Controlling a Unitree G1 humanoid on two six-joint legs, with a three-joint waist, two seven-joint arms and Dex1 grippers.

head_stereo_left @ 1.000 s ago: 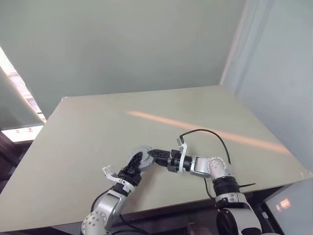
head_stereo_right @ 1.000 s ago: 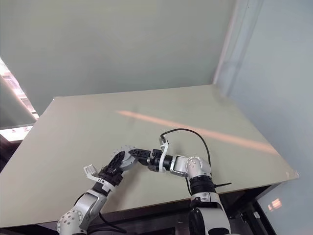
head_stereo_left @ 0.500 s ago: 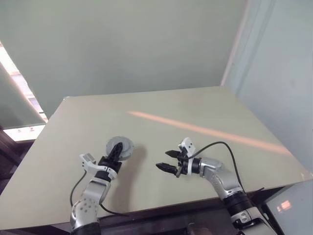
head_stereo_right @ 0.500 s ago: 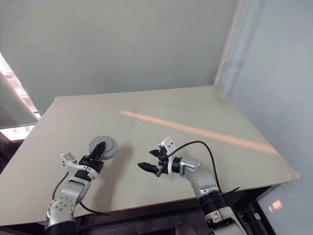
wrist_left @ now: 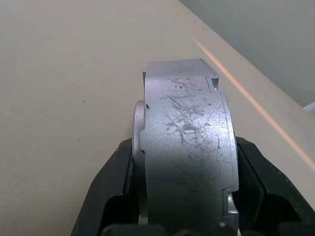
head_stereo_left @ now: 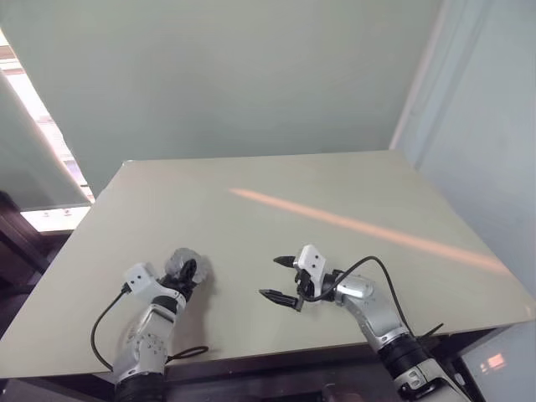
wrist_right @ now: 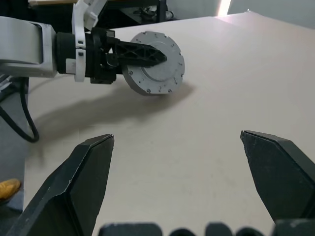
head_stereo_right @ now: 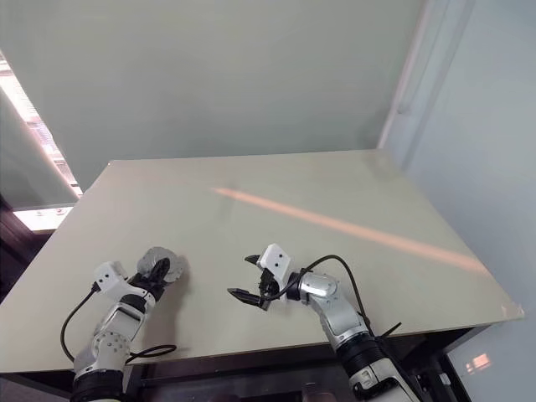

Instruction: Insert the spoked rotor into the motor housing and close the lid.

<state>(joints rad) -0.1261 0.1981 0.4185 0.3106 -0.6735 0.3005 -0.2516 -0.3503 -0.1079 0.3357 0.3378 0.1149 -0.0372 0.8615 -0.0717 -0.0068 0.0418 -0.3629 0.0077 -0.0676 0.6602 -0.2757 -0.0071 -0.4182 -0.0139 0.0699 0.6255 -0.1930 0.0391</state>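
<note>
My left gripper (head_stereo_left: 186, 270) is shut on the motor housing (head_stereo_left: 178, 265), a round silvery-grey metal piece, near the table's front left. It holds the housing (wrist_left: 187, 147) on edge by its two flat faces, just over the table. In the right wrist view the housing (wrist_right: 157, 66) shows a flat round face with small holes near the rim, and one black finger (wrist_right: 142, 54) lies across that face. My right gripper (head_stereo_left: 274, 278) is open and empty, a short way right of the housing and pointing towards it. The spoked rotor and the lid are out of view.
The pale beige table (head_stereo_left: 335, 193) stretches wide behind and to the right of both grippers, with an orange streak of light (head_stereo_left: 352, 224) across it. Its front edge runs close under both arms. A black cable (head_stereo_left: 186, 353) loops by the left arm at that edge.
My left gripper has carried the housing to the left, away from the right gripper, and has rolled at the wrist. The right gripper has rolled too and stayed open. The camera has shifted.
</note>
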